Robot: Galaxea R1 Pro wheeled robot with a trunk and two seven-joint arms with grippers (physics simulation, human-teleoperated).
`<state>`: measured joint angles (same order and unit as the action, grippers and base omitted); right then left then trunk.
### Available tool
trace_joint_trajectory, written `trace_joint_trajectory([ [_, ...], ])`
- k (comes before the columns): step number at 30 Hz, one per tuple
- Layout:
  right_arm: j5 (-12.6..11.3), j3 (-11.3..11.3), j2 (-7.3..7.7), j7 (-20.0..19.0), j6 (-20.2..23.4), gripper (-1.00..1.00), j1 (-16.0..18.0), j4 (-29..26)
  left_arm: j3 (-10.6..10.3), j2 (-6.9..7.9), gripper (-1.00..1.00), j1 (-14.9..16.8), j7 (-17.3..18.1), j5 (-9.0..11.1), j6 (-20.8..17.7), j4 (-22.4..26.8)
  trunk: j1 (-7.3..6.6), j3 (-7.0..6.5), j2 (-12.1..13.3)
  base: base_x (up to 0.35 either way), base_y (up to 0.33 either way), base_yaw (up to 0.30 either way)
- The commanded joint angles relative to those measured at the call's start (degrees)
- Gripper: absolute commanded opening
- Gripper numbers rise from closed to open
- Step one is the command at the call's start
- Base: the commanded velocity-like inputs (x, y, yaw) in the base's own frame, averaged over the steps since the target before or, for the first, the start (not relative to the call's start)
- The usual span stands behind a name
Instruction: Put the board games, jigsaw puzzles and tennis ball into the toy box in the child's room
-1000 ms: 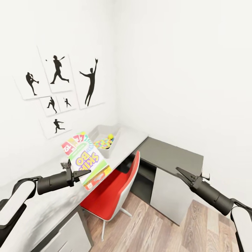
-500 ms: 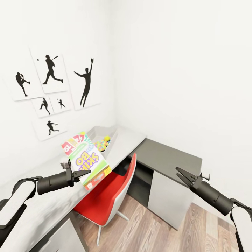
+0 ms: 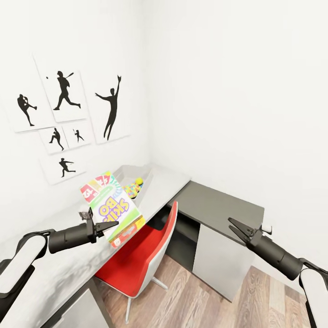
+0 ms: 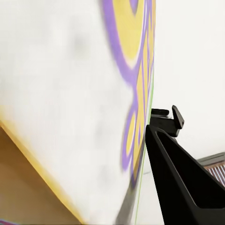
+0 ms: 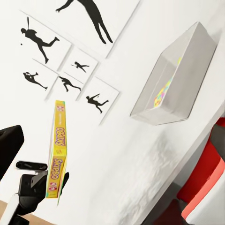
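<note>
The step in hand looks like the carry: the robot has one board game (image 3: 110, 208), the white, green and red Skip-Bo carton, in its left gripper (image 3: 101, 225) and is facing the table (image 3: 160, 182) where the toy box (image 3: 129, 174) sits against the wall under the baseball prints (image 3: 64, 114). The left fingers are closed on the carton's lower edge, and it stands up from them, tilted, with its printed face toward the head camera. In the left wrist view the carton's face (image 4: 70, 103) fills the space right beside one dark finger (image 4: 178, 178), touching or all but touching it; the other finger is hidden behind the carton, so the exact bite of the grip cannot be told.

The toy box lies well beyond the held carton, further along the table toward the corner. Inside it show a patch of jigsaw pattern (image 3: 131, 188) and the small yellow-green ball (image 3: 138, 181), so those toys seem to be in already; how many puzzles lie there is hard to say at this size.

The next move probably calls for reaching the left arm forward over the table, past the red chair (image 3: 146, 255), until the carton hangs above the box, then laying it flatter and lowering it before letting go, so it drops inside the low walls, not onto the rim.

The right gripper (image 3: 234, 227) hangs free over the dark lower shelf section (image 3: 223, 205), fingers spread a little and holding nothing.
</note>
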<state>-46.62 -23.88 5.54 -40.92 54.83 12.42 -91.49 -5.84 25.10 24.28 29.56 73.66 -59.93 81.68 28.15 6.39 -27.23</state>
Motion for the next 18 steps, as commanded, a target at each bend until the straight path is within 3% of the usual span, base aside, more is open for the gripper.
trace_joint_trajectory([
  [1,0.1,-0.1,-0.01,-0.3,0.3,1.00,0.1,0.0,-0.1,0.04,-1.00,0.1,0.4,-0.3,-0.1,0.0,0.05,0.12,-0.1,0.220,0.000,0.000],
  [11,0.1,0.0,-0.01,-0.3,0.3,1.00,0.1,0.0,-0.1,-0.04,-1.00,0.1,0.4,-0.3,-0.1,0.0,0.05,0.12,-0.1,0.186,-0.100,0.007],
  [18,0.1,-0.1,-0.01,-0.3,0.3,1.00,0.1,0.0,-0.1,-0.05,-1.00,0.1,0.4,-0.3,-0.1,-0.1,0.05,0.12,-0.1,0.195,-0.072,0.224],
])
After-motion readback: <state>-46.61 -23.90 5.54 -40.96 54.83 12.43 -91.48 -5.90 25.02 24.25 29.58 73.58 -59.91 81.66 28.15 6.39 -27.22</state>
